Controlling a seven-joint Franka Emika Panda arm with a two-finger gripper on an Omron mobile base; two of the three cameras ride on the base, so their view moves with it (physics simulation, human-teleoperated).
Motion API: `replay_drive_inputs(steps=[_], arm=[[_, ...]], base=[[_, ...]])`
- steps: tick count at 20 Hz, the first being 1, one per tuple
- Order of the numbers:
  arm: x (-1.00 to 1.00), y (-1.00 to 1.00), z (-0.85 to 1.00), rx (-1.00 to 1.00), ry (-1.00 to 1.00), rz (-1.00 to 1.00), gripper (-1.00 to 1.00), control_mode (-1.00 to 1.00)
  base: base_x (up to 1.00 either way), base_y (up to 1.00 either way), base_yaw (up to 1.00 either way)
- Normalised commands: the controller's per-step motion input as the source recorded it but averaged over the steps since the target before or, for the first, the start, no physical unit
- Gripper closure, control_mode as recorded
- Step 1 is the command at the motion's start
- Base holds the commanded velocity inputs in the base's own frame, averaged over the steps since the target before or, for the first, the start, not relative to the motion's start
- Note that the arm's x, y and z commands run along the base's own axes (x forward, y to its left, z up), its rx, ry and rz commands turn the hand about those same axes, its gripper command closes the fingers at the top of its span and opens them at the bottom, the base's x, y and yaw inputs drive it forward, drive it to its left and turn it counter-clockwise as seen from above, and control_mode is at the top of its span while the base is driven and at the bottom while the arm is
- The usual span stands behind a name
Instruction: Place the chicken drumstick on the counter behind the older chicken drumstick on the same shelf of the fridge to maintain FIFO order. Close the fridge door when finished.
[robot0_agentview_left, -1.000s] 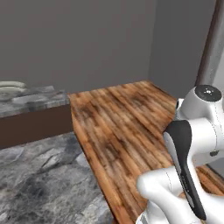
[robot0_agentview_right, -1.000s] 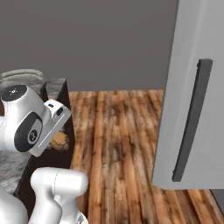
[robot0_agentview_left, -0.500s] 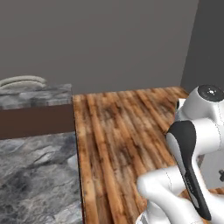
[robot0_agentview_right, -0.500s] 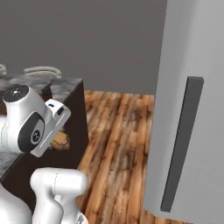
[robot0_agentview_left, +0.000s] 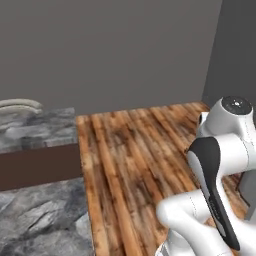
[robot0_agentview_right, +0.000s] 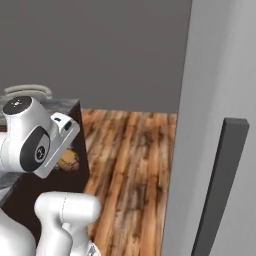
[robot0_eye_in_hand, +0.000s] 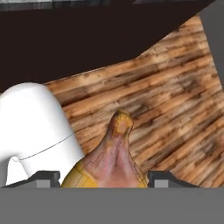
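Here the nearest thing is the chicken drumstick (robot0_eye_in_hand: 114, 159), sitting between the two dark finger tips of the gripper (robot0_eye_in_hand: 103, 177) in the hand view, its narrow end pointing away over the wooden floor (robot0_eye_in_hand: 175, 100). The claw is pinching the drumstick, one tip on each side of the meaty part, a hold that looks meant to keep it from swinging while the base travels. In the right base view a bit of the same golden-brown meat shows just under the white hand, carried low and close to the arm.

Just beyond, the counter (robot0_agentview_left: 35, 225) lies along the left edge of the left base view, its dark cabinet front facing the floor. The marbled top runs back to a pale rim at its far corner.

Farther off, on the right, stands the fridge door (robot0_agentview_right: 210, 125), a flat grey panel with its bar handle (robot0_agentview_right: 220, 185) on the near edge. The shelf inside is hidden, so the placing step seems not yet begun; the carry looks to be under way.
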Motion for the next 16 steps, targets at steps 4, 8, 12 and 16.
replay_drive_inputs(steps=[4, 8, 12, 16], arm=[[0.0, 0.0, 0.0, 0.0, 0.0, 0.0, 1.0, 1.0], [0.0, 0.0, 0.0, 0.0, 0.0, 0.0, 1.0, 1.0], [0.0, 0.0, 0.0, 0.0, 0.0, 0.0, 1.0, 1.0], [0.0, 0.0, 0.0, 0.0, 0.0, 0.0, 1.0, 1.0]], base=[[0.49, 0.38, -0.42], [0.57, 0.64, -0.51], [0.59, 0.84, -0.59], [0.53, 0.51, -0.66]])
